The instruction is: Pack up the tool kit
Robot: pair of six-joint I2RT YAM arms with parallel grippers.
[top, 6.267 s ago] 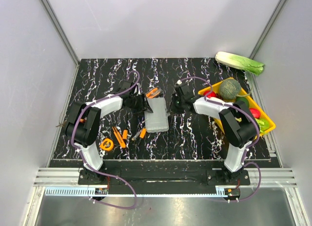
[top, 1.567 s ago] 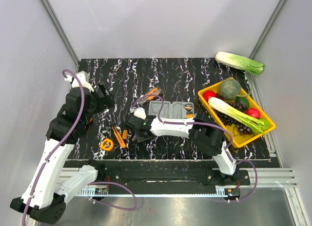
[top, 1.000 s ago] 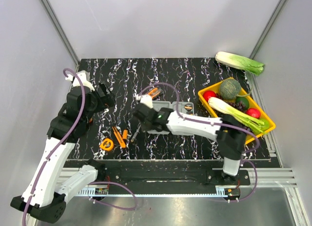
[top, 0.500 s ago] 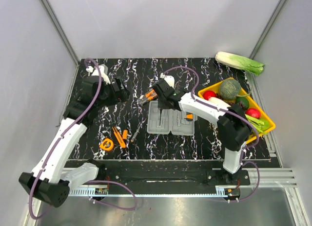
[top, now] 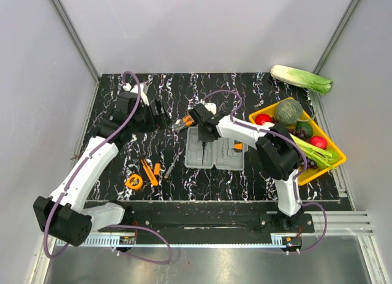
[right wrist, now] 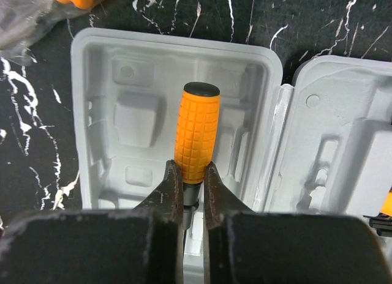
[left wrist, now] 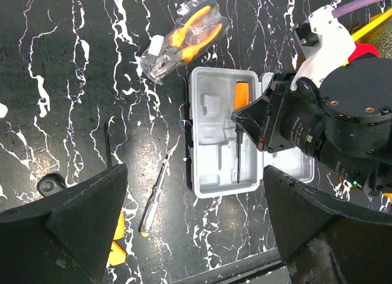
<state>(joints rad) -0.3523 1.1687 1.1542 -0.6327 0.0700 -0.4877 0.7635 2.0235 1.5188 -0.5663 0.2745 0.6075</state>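
The right gripper (right wrist: 190, 187), clamped on the orange-handled black-shafted screwdriver (right wrist: 196, 134), holds it over the nine o'clock half of the open grey plastic case (right wrist: 98, 70); next it probably must lower it into the slot and release.

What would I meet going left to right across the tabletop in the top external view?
From the left: tape measure → short orange tools → slim screwdriver → open grey case → yellow tray. Left out: bagged pliers and the orange-handled screwdriver in the right gripper, both overlapping the case.
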